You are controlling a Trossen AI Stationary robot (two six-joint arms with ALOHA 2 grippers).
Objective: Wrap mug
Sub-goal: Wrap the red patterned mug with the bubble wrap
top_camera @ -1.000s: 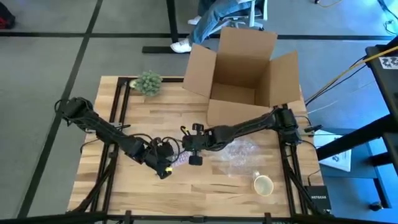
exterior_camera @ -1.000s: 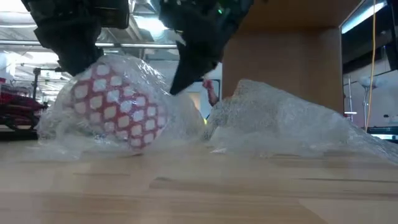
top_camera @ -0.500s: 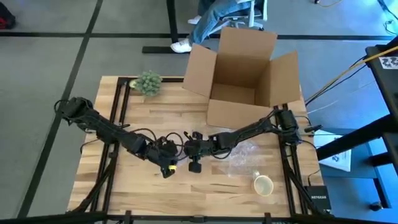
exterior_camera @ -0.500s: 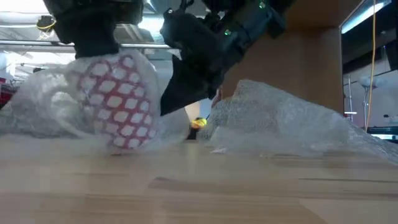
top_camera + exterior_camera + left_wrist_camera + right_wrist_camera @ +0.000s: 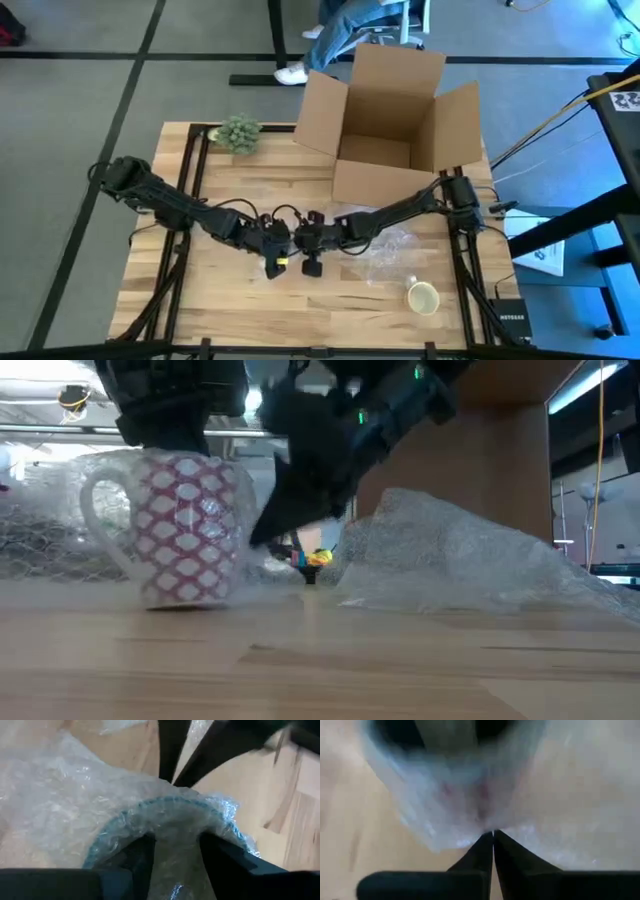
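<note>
The mug (image 5: 185, 530), red with a white pattern, stands upright on its base on the table, handle (image 5: 98, 520) showing, with clear bubble wrap (image 5: 60, 530) around it. My left gripper (image 5: 270, 247) is right above the mug's mouth, its fingers in wrap inside the blue rim (image 5: 165, 804). Coming from the right, my right gripper (image 5: 304, 240) is shut at the wrap on the mug's side. More of the bubble wrap (image 5: 385, 248) lies heaped to the right. The arms hide the mug in the high view. My left gripper comes from above, pointing down into the mug's mouth. Both fingers (image 5: 142, 851) stand within the rim's arc with bunched wrap (image 5: 177, 845) between them. Whether they also touch the mug's wall is hidden by the wrap. My right gripper pinches the bubble wrap (image 5: 487, 822) beside the mug's wall at its very fingertips. It slants down from the table's right. Creases in the wrap run toward the tips; one layer or several, I cannot tell.
An open cardboard box (image 5: 395, 120) stands at the far side of the table. A cream mug (image 5: 423, 297) sits near the front right, and a small green plant (image 5: 238, 132) at the far left. A seated person's legs (image 5: 340, 30) show beyond the table.
The mug has been turned from lying on its side to standing upright on its base, still inside the wrap. My left gripper has moved a little toward the table's right and far edge with it. My right gripper has moved toward the table's left, closing in on the mug.
</note>
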